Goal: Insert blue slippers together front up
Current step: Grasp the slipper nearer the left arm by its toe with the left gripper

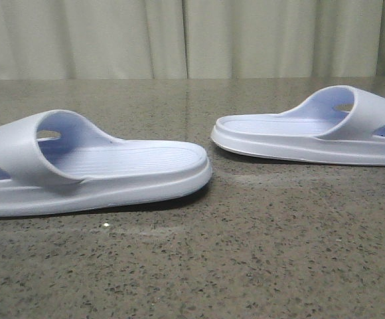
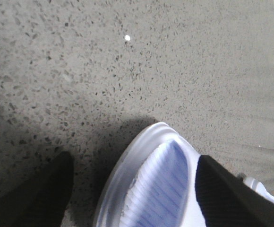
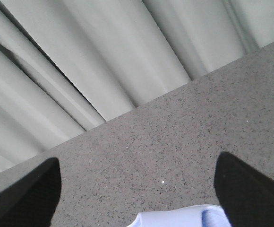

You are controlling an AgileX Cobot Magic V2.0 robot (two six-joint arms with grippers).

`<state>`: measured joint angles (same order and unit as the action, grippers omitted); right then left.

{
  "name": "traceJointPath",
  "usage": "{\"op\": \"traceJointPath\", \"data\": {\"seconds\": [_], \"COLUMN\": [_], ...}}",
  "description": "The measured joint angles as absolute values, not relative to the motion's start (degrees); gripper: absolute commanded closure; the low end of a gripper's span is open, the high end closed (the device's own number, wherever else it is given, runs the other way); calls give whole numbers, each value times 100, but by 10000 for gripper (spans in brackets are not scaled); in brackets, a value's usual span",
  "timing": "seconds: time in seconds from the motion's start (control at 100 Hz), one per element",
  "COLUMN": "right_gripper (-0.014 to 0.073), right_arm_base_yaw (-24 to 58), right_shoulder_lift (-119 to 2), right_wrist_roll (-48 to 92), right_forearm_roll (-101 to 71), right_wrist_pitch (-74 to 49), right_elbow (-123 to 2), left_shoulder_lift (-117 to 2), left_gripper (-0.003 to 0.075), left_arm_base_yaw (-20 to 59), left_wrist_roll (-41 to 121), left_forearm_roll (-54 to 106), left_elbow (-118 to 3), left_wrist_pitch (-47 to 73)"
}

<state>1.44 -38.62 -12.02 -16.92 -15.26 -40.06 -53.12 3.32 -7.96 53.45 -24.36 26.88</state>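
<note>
Both grippers hang spread and empty: the left gripper [image 2: 132, 189] straddles the near slipper [image 1: 93, 166], its fingers either side, seemingly set to grasp; the right gripper [image 3: 137, 189] hovers over the far slipper [image 1: 312, 126]. They lie well apart on the speckled table [image 1: 245, 252], heels facing, curtain [image 1: 179, 36] behind.

Soft, even light from overhead, nothing harsh. Thin dark shadows tucked under the blue slippers [image 1: 99, 174] on the counter [image 1: 245, 252], plus a faint sheen on the stone between the two. Front view fairly sharp, a bit grainy. Left wrist view dimmer and murky, big shadow pooling around the toe, black fingers [image 2: 231, 196] blurred. Right wrist view brighter, curtain [image 3: 104, 61] smooth and slightly washed out.
</note>
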Motion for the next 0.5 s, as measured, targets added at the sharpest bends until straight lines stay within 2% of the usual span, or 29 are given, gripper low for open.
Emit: {"op": "traceJointPath", "data": {"seconds": [0.5], "right_gripper": [14], "right_arm_base_yaw": [144], "right_shoulder_lift": [-3862], "right_wrist_roll": [-1202], "right_forearm_roll": [-1704], "right_wrist_pitch": [-1408], "right_elbow": [-4006], "left_shoulder_lift": [-5519], "left_gripper": [255], "left_arm_base_yaw": [370], "left_wrist_roll": [-180], "left_forearm_roll": [5777], "left_elbow": [-2436], "left_wrist_pitch": [2732]}}
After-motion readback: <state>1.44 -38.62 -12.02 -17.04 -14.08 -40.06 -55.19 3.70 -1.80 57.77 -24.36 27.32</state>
